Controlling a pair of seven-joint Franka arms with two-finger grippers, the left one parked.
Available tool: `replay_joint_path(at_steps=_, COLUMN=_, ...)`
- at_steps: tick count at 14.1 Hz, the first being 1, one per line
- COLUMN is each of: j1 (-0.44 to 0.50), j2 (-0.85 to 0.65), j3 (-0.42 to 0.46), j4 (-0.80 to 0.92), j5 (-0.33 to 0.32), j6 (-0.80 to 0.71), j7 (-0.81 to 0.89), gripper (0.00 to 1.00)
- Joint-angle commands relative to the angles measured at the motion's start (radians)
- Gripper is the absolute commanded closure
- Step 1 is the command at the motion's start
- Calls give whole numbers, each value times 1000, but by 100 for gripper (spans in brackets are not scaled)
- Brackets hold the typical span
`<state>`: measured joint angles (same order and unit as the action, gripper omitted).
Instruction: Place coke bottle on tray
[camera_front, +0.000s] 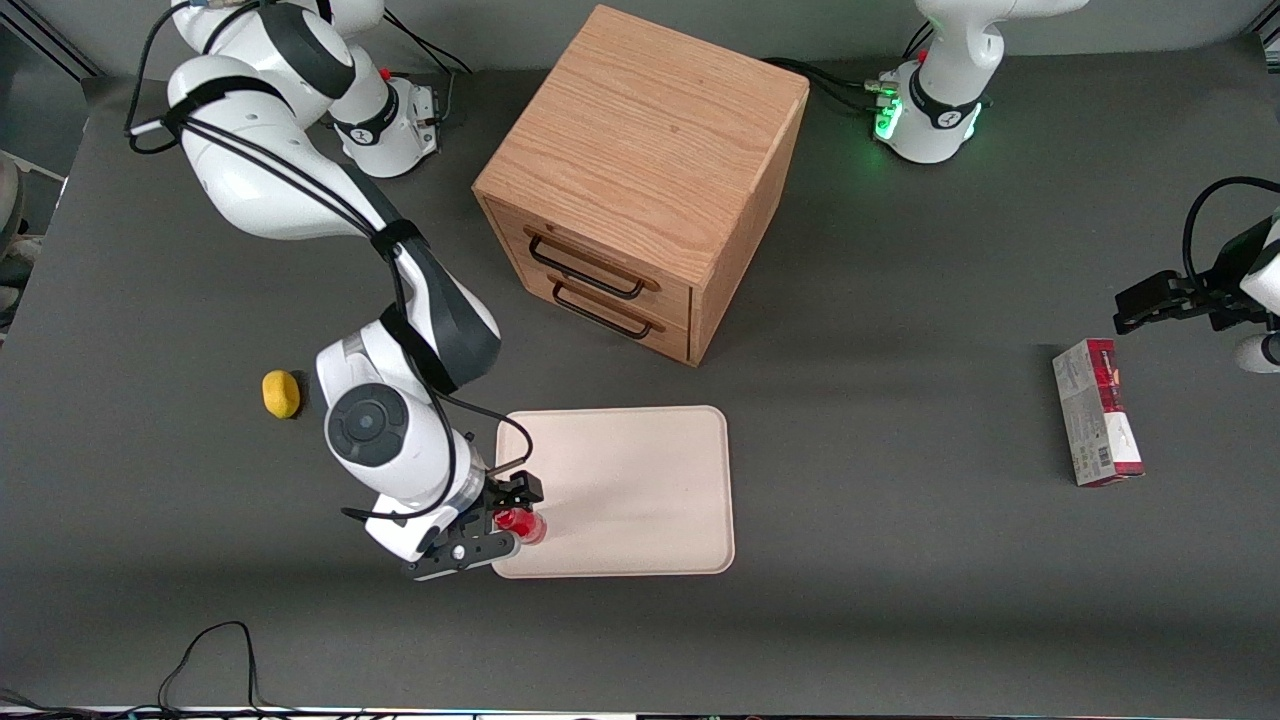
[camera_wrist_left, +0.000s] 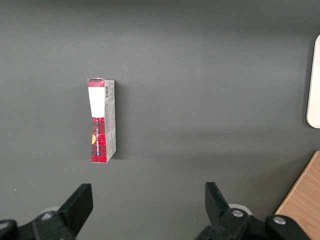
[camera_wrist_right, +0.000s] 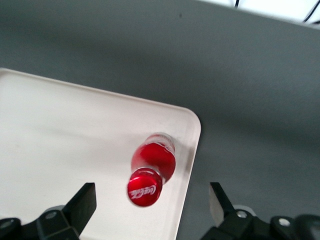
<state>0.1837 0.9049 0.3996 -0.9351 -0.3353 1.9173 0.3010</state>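
One coke bottle (camera_wrist_right: 152, 165) stands upright on tray (camera_front: 640, 480), near its corner. End effector (camera_front: 505, 520) spread above bottle, not pinching. Release step; next likely a straight lift clear.

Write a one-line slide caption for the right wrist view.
Coke bottle standing upright on the tray near its corner, with the open hand above it, fingers clear of the bottle.

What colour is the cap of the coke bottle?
Red with white script, clearest in the right wrist view: coke bottle, under the open tool.
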Motion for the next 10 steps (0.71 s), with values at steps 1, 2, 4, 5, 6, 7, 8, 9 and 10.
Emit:
replay_joint_path(at_steps=1, j1=-59, j2=-185, j3=-2, j4=-120, j5=120, j6=-73, j7=-14, gripper=0)
replay_joint_path(at_steps=2, j1=-82, j2=-272, j3=-22, j4=-208, j5=157, j6=-78, j7=-40, gripper=0)
replay_joint_path(at_steps=4, j1=-82, j2=-465, j3=-141, j4=-417, j5=272, j6=-73, j7=-59, gripper=0)
replay_joint_path(at_steps=5, j1=-81, j2=-556, j3=-201, j4=-518, j5=362, j6=-69, j7=-60, gripper=0)
replay_joint_path(at_steps=6, j1=-78, j2=-637, j3=-255, j4=-610, j5=413, j6=-64, j7=-69, gripper=0)
replay_joint_path(at_steps=7, j1=-76, j2=-714, j3=-292, j4=-699, j5=427, j6=-64, j7=-88, gripper=0)
replay_joint_path(at_steps=8, j1=-76, j2=-791, j3=-321, j4=-784, j5=430, j6=-66, j7=-94, gripper=0)
replay_joint_path(at_steps=9, j1=-76, j2=-866, j3=-352, j4=-868, j5=432, j6=-66, j7=-94, gripper=0)
replay_joint_path(at_steps=10, j1=-76, j2=-936, j3=-379, j4=-945, j5=432, j6=-64, j7=-94, gripper=0)
